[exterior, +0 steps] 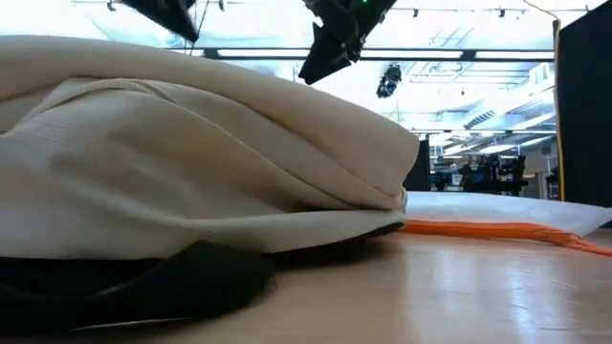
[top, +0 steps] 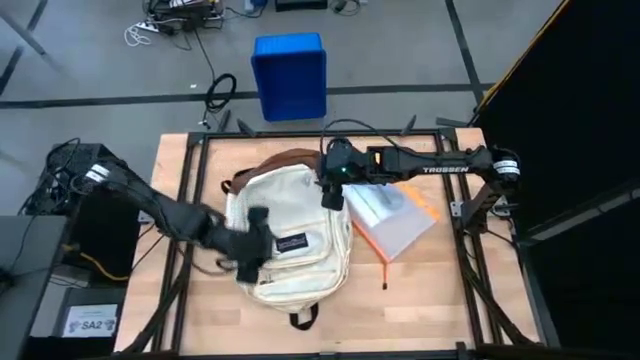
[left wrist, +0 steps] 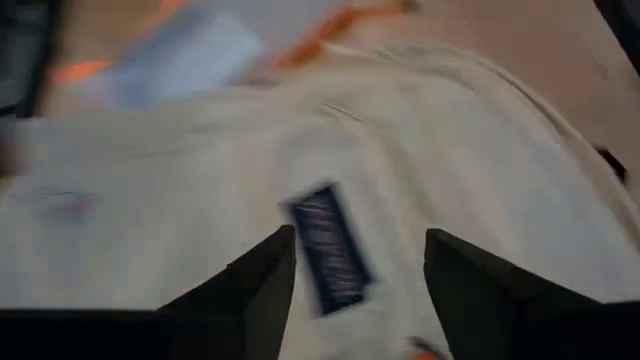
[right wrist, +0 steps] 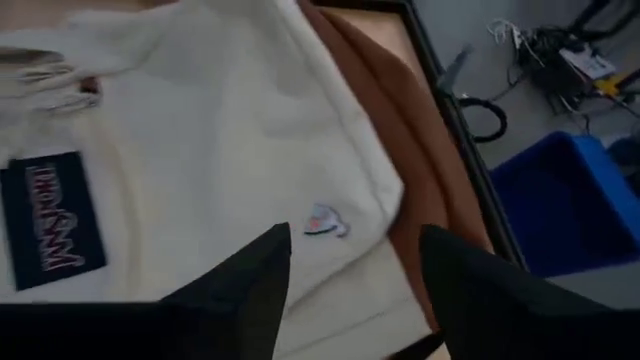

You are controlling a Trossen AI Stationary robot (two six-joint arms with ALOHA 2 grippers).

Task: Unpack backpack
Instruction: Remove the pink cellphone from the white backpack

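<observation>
- Both end effectors, left point(top: 252, 262) and right point(top: 331, 197), hover spread apart and empty over the backpack point(top: 292, 245).
- It lies flat mid-worktop point(top: 420, 300), apparently still closed.
- One clear pouch point(top: 395, 220) lies beside it; unpacking looks barely begun.

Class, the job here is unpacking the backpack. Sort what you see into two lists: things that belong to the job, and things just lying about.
Belongs to the job:
backpack
left end effector, open above the backpack's front
right end effector, open above the backpack's top corner
clear pouch beside the backpack

Just lying about:
blue bin on the floor
</observation>
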